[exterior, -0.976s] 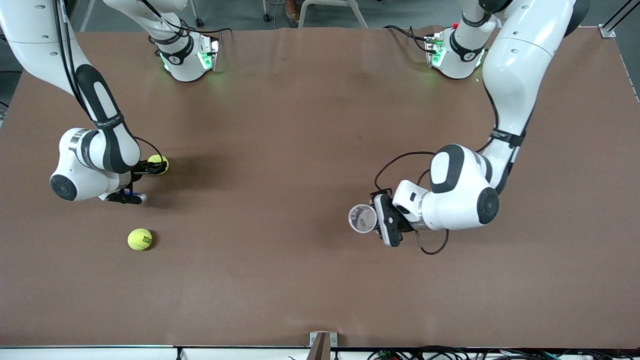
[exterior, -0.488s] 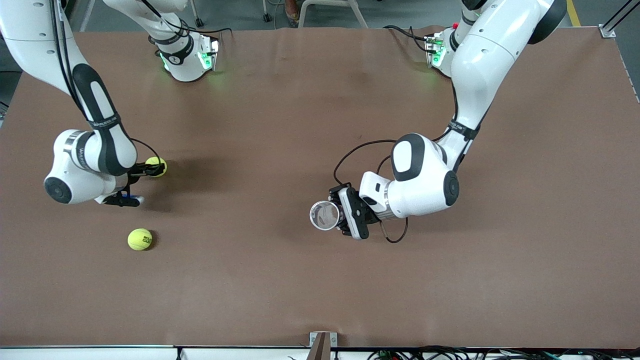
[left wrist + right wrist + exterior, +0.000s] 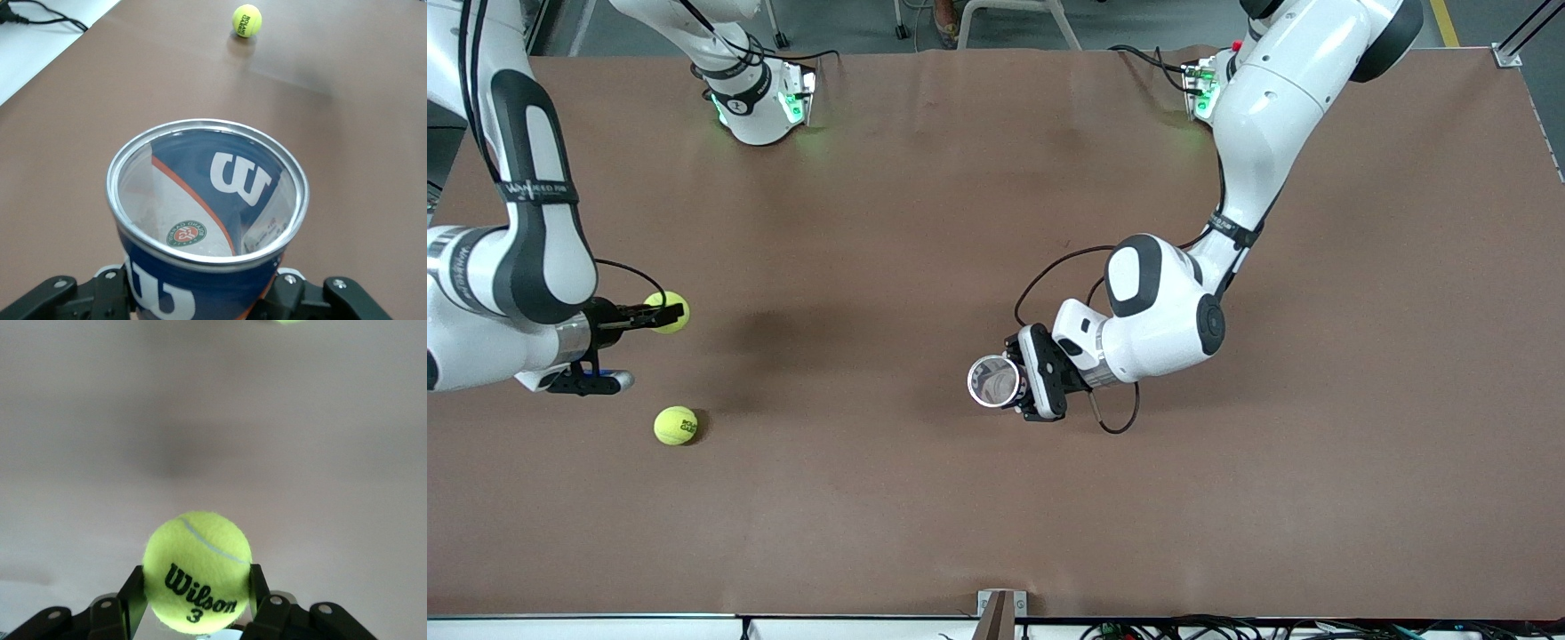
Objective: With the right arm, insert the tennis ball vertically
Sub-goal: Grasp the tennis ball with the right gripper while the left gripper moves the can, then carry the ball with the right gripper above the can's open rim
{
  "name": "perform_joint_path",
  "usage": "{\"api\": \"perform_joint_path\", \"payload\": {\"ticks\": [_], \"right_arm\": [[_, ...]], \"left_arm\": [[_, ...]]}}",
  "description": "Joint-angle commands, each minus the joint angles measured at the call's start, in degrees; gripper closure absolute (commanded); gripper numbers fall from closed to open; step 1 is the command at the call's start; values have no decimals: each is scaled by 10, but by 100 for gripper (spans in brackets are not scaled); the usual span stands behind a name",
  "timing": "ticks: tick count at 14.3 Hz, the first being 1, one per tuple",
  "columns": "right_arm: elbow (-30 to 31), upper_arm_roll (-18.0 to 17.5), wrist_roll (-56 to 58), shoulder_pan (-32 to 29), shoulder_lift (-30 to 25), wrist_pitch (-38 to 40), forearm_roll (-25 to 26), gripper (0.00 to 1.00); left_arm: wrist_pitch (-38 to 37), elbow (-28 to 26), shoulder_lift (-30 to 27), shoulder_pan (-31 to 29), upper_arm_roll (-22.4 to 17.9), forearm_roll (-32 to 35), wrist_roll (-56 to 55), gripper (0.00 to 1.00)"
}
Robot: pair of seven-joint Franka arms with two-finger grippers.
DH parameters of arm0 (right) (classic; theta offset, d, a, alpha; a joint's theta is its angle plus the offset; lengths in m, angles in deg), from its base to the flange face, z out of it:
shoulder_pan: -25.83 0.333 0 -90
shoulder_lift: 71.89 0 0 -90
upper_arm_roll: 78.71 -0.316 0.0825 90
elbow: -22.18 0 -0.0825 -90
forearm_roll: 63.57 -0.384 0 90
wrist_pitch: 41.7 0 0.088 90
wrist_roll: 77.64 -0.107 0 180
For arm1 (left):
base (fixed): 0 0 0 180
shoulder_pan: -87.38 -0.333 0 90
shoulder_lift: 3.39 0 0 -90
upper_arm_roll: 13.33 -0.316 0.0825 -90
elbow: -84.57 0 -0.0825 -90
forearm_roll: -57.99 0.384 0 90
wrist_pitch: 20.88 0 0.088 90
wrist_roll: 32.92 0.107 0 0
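Note:
My right gripper (image 3: 660,313) is shut on a yellow tennis ball (image 3: 669,312) and holds it above the table at the right arm's end. In the right wrist view the ball (image 3: 198,581) sits between the two black fingers (image 3: 133,595). My left gripper (image 3: 1009,383) is shut on an upright clear can with a blue label and metal rim (image 3: 993,380), over the middle of the table. The left wrist view shows the can's open mouth (image 3: 207,193) with nothing inside.
A second tennis ball (image 3: 676,425) lies on the brown table (image 3: 925,498), nearer to the front camera than the held ball; it also shows in the left wrist view (image 3: 247,21). The arm bases (image 3: 756,102) stand along the table's top edge.
My right gripper has lifted the ball off the table and drawn it toward the right arm's end. My left gripper has carried the can toward the table's middle.

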Motion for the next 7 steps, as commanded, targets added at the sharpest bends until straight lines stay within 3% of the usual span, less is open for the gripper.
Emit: {"api": "perform_joint_path", "payload": {"ticks": [1,4,7], "right_arm": [[-52,0,-5,43,4,14,-77,80],[-66,0,-6,76,8,-35,-219,82],[-72,1,-32,131,9,-94,-282,88]], "left_arm": [[13,-8,-4,1,12,-67,70,38],[14,-8,8,8,12,-187,189,38],[13,-8,22,9,12,-237,281,38]]}}
